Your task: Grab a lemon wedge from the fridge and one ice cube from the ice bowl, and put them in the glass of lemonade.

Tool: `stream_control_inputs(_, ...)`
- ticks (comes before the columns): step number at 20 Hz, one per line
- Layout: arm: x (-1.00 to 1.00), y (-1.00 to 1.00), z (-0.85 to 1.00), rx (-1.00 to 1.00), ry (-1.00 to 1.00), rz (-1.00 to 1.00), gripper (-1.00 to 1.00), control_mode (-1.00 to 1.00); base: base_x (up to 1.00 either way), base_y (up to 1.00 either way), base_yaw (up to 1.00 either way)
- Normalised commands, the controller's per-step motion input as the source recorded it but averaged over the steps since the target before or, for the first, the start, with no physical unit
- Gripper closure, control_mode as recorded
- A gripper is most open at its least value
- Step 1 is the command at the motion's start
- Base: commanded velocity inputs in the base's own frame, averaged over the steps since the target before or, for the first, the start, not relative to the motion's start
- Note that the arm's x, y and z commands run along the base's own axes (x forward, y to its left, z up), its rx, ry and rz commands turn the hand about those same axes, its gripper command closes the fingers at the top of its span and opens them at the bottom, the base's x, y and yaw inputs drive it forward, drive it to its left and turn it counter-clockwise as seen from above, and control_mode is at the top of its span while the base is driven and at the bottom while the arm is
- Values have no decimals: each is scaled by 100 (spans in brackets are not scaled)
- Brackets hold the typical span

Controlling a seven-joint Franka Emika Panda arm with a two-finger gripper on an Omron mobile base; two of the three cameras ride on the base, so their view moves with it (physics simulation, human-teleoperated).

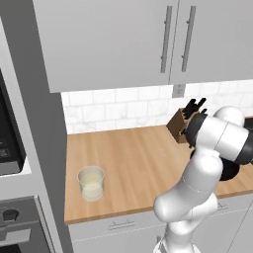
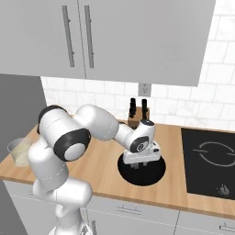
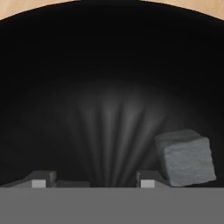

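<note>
The glass of lemonade [image 1: 91, 183] [image 2: 19, 152] stands near the left front of the wooden counter [image 1: 138, 163], well away from the hand. My gripper [image 2: 139, 164] reaches down into the black ice bowl [image 2: 153, 176] at the counter's middle. In the hand view the bowl's dark inside [image 3: 109, 87] surrounds my gripper [image 3: 94, 181], whose jaws stand apart with the top of a dark grey ice cube between them, by the left fingertip. Another grey ice cube [image 3: 186, 157] lies just outside the right fingertip [image 3: 146, 180], touching or nearly touching it. The fridge and the lemon wedge are out of view.
A knife block [image 1: 179, 126] [image 2: 136, 114] stands at the tiled back wall behind the bowl. A black cooktop [image 2: 209, 160] lies to the bowl's right. Grey upper cabinets [image 1: 113, 39] hang overhead. A black wall oven [image 1: 10, 148] borders the counter's left end.
</note>
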Motion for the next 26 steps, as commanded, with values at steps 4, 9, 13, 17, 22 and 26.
stream_control_inputs(4,-1,0,-26,0,0,0,100,-100,0,0,0)
stream_control_inputs(9,0,0,-11,0,0,0,100,-100,0,0,0)
stream_control_inputs(13,2,0,0,0,0,0,100,-100,0,0,0)
stream_control_inputs(17,0,0,0,0,0,0,100,-100,0,0,0)
stream_control_inputs(22,0,0,0,0,0,0,100,-100,0,0,0)
stream_control_inputs(26,-6,0,1,0,0,0,100,-100,0,0,0)
